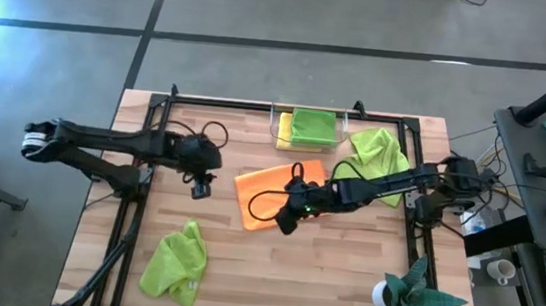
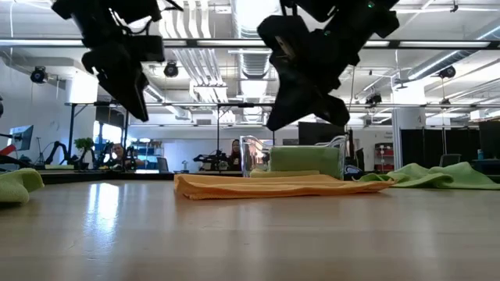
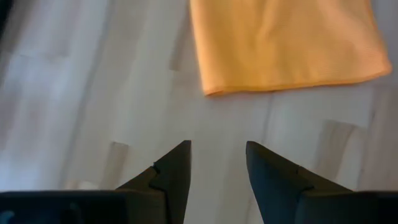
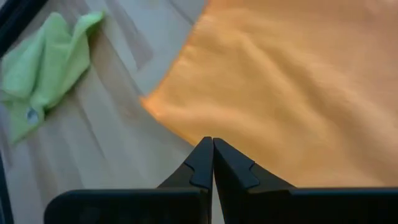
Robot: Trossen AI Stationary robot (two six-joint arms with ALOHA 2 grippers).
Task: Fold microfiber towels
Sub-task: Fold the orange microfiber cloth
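Towels: one orange towel (image 1: 267,197), three green, one yellow; left gripper (image 1: 200,188) parted, right gripper (image 1: 288,220) closed empty.

Soft matt orange cloth (image 1: 267,195), pale smooth wood table (image 1: 241,281)

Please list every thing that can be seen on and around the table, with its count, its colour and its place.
orange towel: one, orange, flat at the table's middle.
green towels: three, lime green; one crumpled near the front left, one crumpled at the back right, one folded in the bin.
yellow towel: one, yellow, under the green one in the bin.
clear bin: one, clear, back edge, centre.
plant: one, teal in a white pot, front right corner.
table: one, light wood.
left gripper: open, above bare table, left of the orange towel.
right gripper: shut, over the orange towel's front edge.
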